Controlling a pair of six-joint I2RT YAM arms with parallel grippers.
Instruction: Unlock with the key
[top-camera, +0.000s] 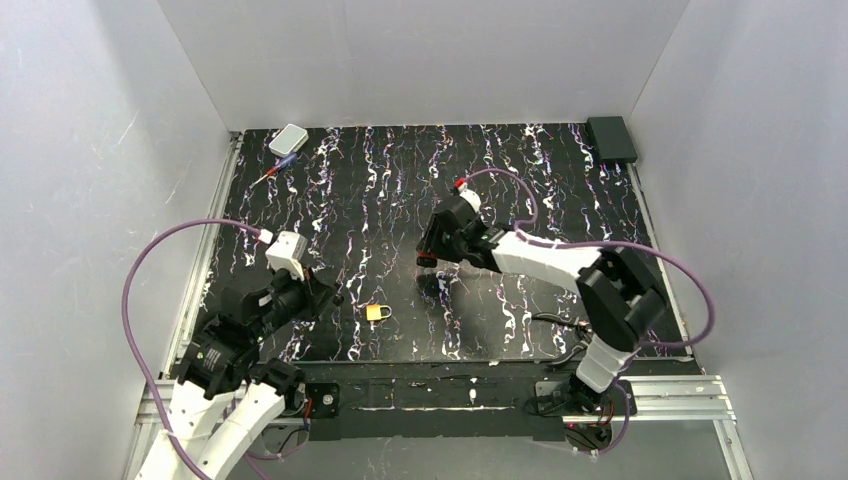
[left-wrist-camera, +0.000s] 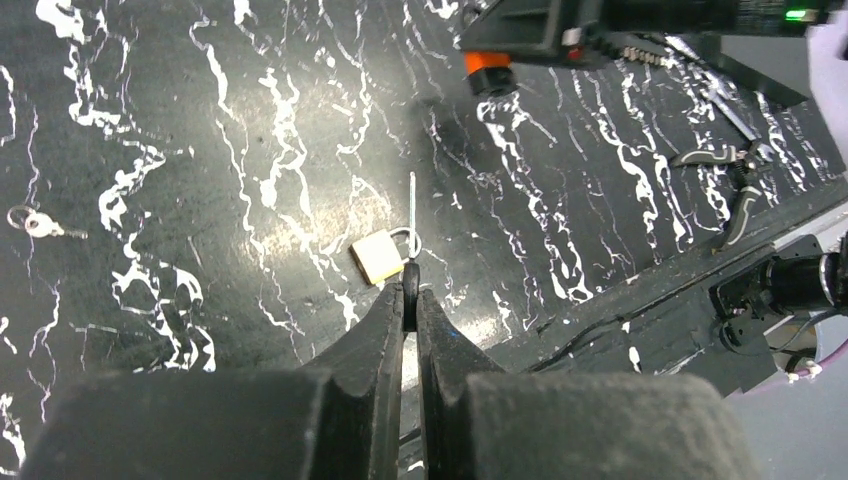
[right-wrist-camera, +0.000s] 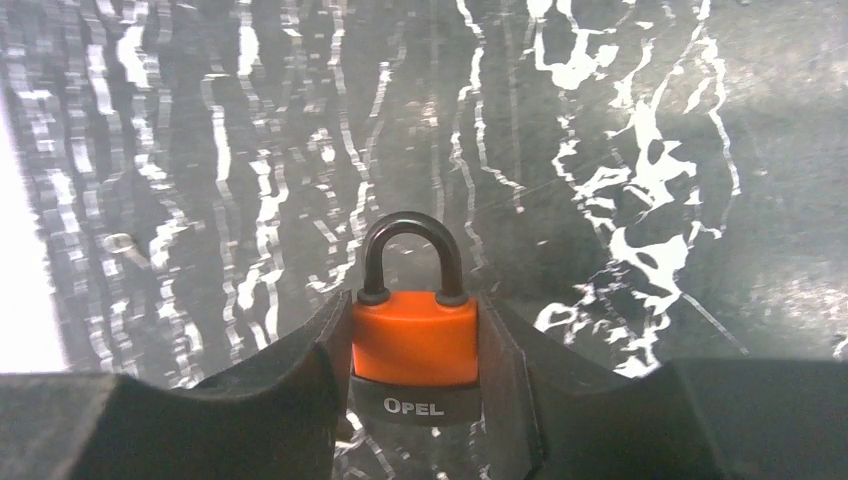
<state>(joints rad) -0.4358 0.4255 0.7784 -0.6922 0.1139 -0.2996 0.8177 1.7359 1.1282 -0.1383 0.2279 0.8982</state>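
My left gripper (left-wrist-camera: 410, 300) is shut on the key (left-wrist-camera: 410, 285), a thin dark piece seen edge-on between the fingertips, with a thin blade pointing away. In the top view the left gripper (top-camera: 333, 296) sits at the front left. My right gripper (right-wrist-camera: 413, 350) is shut on the orange padlock (right-wrist-camera: 413, 335), which has a black shackle, pushed in, and a black band reading OPEL. In the top view the right gripper (top-camera: 428, 255) holds it above the mat's middle. The orange padlock also shows in the left wrist view (left-wrist-camera: 488, 70), far from the key.
A small yellow padlock (top-camera: 378, 313) lies on the mat just beyond the left fingertips (left-wrist-camera: 378, 257). A silver key on a ring (left-wrist-camera: 30, 222) lies further left. A white box (top-camera: 289, 139) and a screwdriver (top-camera: 272, 172) lie back left, a black box (top-camera: 611, 137) back right, and black tools (top-camera: 565, 325) front right.
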